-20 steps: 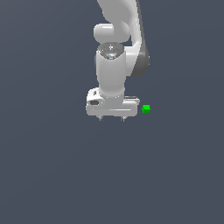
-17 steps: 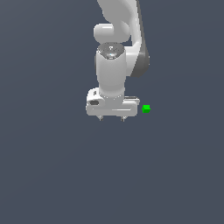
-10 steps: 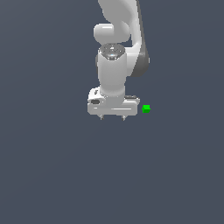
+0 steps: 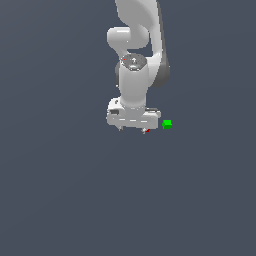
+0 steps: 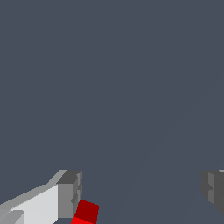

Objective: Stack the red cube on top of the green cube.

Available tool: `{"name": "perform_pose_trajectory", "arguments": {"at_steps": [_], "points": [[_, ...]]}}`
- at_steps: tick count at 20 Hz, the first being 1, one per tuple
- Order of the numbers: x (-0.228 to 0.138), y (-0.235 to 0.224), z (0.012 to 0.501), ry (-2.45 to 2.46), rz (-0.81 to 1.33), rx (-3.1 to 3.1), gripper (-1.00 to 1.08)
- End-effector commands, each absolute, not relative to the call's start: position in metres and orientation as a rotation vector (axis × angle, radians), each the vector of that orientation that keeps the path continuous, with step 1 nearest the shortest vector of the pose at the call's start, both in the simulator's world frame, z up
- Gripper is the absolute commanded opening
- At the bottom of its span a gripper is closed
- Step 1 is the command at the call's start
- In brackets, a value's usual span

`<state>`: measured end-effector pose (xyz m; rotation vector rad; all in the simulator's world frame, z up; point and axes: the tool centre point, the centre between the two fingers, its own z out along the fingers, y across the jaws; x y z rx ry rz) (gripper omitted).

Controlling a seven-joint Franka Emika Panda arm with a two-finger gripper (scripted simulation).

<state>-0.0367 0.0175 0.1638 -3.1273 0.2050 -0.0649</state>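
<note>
your gripper [image 5: 140, 194] hung spread wide, red cube [image 5: 86, 211] off-centre beside one finger [image 5: 69, 194]; you needed to centre, then close.

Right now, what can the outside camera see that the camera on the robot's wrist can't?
Only the exterior view shows the green cube, sitting just off the gripper's side toward the exterior view's right, plus the whole white arm above. Only the wrist view shows the red cube clearly, close beside one gray finger, with a wide gap to the other finger. Both share the open gripper, the dark gray floor, and the red cube, though outside it is only a tiny red speck under the gripper.
</note>
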Motion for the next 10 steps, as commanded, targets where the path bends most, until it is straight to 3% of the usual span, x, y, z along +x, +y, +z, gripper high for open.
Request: {"name": "perform_pose_trajectory", "arguments": {"at_steps": [1, 10], "points": [[-0.052, 0.024, 0.154, 0.257, -0.058, -3.124, 1.0], [-0.115, 0.058, 0.114, 0.479, -0.031, -3.102, 1.0]]}}
